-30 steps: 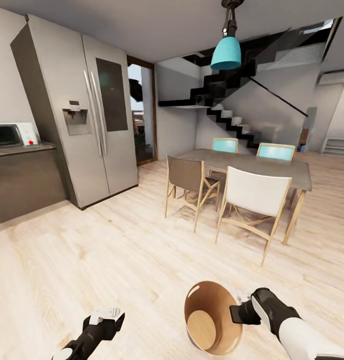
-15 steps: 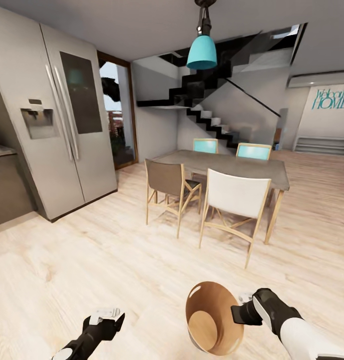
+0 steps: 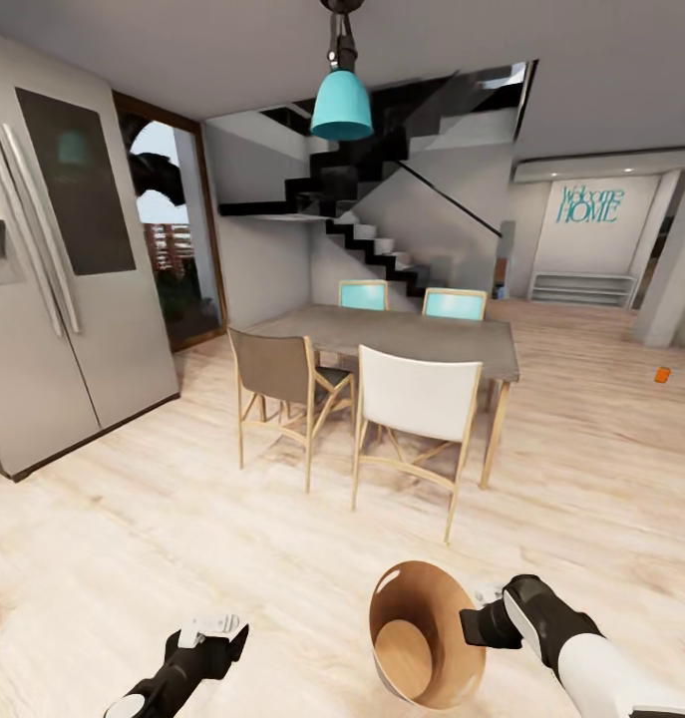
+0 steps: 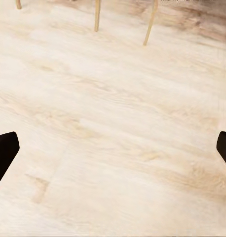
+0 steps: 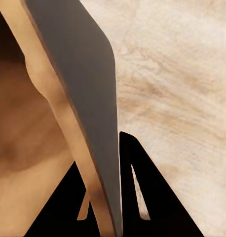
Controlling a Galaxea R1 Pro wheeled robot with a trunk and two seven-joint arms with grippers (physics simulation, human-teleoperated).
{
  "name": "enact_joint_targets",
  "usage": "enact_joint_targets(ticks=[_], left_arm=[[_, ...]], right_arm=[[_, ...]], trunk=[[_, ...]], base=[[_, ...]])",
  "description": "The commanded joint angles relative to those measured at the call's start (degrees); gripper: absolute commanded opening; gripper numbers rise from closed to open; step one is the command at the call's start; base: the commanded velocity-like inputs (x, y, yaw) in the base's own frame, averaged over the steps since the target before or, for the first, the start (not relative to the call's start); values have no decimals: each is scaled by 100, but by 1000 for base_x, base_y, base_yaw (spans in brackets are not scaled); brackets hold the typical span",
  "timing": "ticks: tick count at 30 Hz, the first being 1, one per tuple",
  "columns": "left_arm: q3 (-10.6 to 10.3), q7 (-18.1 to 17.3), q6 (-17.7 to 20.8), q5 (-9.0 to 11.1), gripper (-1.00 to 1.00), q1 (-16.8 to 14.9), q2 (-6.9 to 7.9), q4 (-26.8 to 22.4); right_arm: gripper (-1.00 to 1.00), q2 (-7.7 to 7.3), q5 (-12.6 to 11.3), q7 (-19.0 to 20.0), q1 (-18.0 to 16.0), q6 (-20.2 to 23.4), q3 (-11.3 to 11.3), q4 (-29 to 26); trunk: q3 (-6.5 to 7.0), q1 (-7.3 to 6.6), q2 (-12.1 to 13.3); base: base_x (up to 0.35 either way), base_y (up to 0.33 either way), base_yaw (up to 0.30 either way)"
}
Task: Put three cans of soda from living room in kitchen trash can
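I hold the tash can (image 3: 407, 598), a tapered bucket with a brown inside, low in front of me in the head view, its mouth tilted toward me. My right gripper (image 3: 479, 625) is shut on its rim; in the right wrist view the dark fingers (image 5: 142, 192) clamp the can's wall (image 5: 78, 74) from both sides. My left gripper (image 3: 210, 638) hangs open and empty over the wood floor, its fingertips (image 4: 4, 150) far apart. Far off at the right, a small orange object (image 3: 662, 374), possibly the orange can of soda, lies on the floor. The bluish cans are out of view.
A grey dining table (image 3: 402, 334) with several chairs (image 3: 417, 399) stands straight ahead. The steel fridge (image 3: 43, 299) is at the left beside a glass door (image 3: 172, 239). A black staircase (image 3: 382, 249) rises behind. Light wood floor (image 3: 601, 469) stretches to the right.
The whole view has swung to the right: the fridge slid toward the left edge, the microwave counter left the picture, the orange object came in. Both grippers and the can kept their pose.
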Motion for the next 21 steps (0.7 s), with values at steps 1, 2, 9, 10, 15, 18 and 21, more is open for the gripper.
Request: enact_joint_targets(ticks=[1, 2, 9, 10, 15, 18, 21], left_arm=[[0, 0, -1, -1, 100, 0, 0, 0], [0, 0, -2, -1, 100, 0, 0, 0], [-1, 0, -4, -3, 100, 0, 0, 0], [-1, 0, -4, -3, 100, 0, 0, 0], [-1, 0, -2, -3, 100, 0, 0, 0], [-1, 0, -4, -1, 100, 0, 0, 0], [-1, 0, -1, 1, 100, 0, 0, 0]], right_arm=[[-100, 0, -125, 48, -3, 20, -30, -4], [-100, 0, -125, 48, -3, 20, -30, -4], [-100, 0, -126, 49, -3, 20, -30, -4], [-100, 0, -126, 49, -3, 20, -30, -4], [-100, 0, -126, 49, -3, 20, -30, -4], [-100, 0, -126, 49, -3, 20, -30, -4], [-100, 0, -125, 49, -3, 20, -30, -4]], trunk=[[6, 0, 0], [11, 0, 0], [47, 0, 0], [52, 0, 0], [79, 0, 0], [96, 0, 0], [114, 0, 0]], base=[[237, -209, -233], [237, -209, -232], [237, -210, -226], [236, -210, -223], [236, -210, -221], [236, -210, -220], [236, -210, -216]])
